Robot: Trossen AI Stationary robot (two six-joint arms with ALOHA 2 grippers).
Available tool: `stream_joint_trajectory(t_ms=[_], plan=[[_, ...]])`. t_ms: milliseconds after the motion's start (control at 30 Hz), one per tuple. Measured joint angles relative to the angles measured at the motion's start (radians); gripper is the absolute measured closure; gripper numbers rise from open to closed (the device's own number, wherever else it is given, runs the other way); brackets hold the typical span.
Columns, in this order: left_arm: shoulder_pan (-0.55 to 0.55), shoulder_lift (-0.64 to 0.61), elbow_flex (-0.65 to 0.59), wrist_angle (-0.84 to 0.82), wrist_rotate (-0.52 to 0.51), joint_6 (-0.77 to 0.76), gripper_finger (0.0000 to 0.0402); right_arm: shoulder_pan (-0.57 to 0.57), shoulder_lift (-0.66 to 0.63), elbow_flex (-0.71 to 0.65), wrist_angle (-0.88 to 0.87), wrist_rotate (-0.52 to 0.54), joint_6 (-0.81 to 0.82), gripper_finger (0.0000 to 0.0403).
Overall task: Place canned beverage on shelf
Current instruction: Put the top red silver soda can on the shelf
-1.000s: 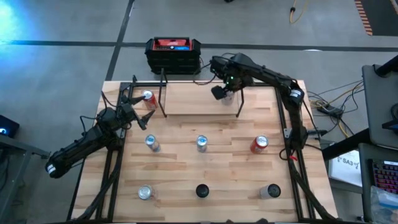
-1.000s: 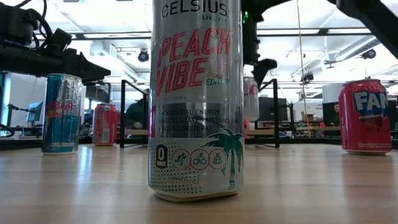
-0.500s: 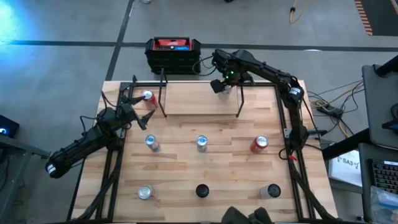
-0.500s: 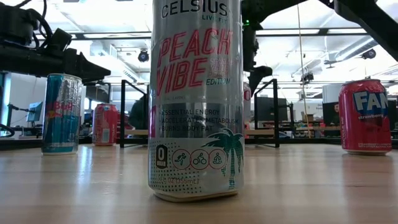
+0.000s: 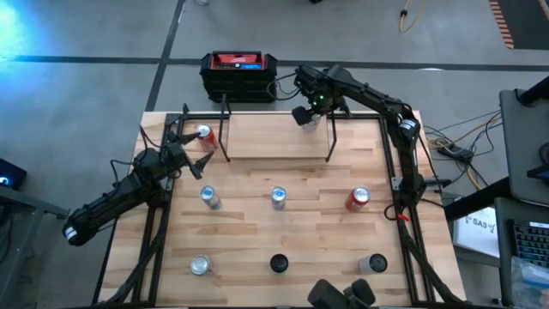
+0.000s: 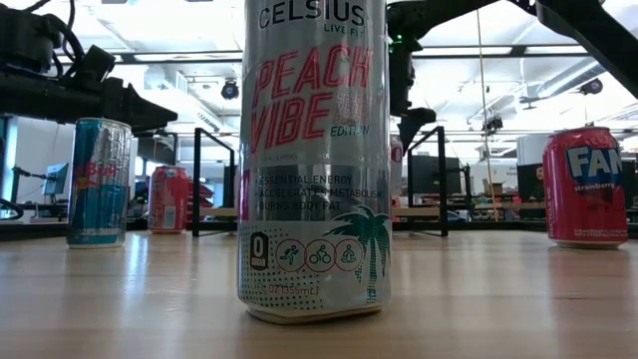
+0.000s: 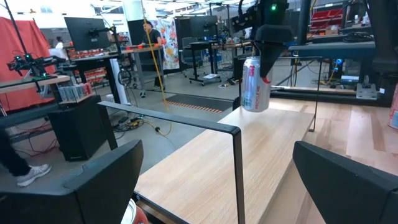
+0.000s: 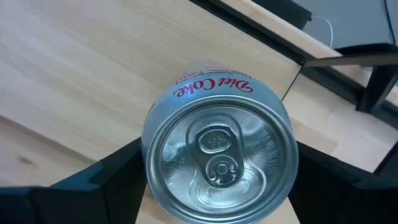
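Right gripper [image 5: 305, 115]: clamped on Diet Coke can [image 5: 309, 119], high view, over far right end of shelf [image 5: 274, 137]. Left wrist view: can [image 7: 254, 83] upright above plank, whether touching unclear. Left gripper [image 5: 177, 146]: spread wide, beside shelf's left end.

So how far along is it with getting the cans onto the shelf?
Nothing looks done: the shelf plank shows no can standing on it. In hand: the right gripper holds a Diet Coke can in the air above the shelf's right end. The open left gripper waits by a red can. Other cans stand on the tabletop.
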Motion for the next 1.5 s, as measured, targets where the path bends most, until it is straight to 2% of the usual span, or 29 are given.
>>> stream_joint_trajectory(t_ms=[600,1167,1500], plan=[[0.0,0.0,0.0,0.0,0.0,0.0,0.0003,-0.003,0.059,0.004,0.02,-0.004,-0.049,0.01],[0.0,0.0,0.0,0.0,0.0,0.0,0.0003,-0.002,0.062,0.024,0.02,-0.005,-0.077,0.0042],[0.0,0.0,0.0,0.0,0.0,0.0,0.0003,0.003,0.062,0.024,0.042,-0.004,-0.093,0.0037]])
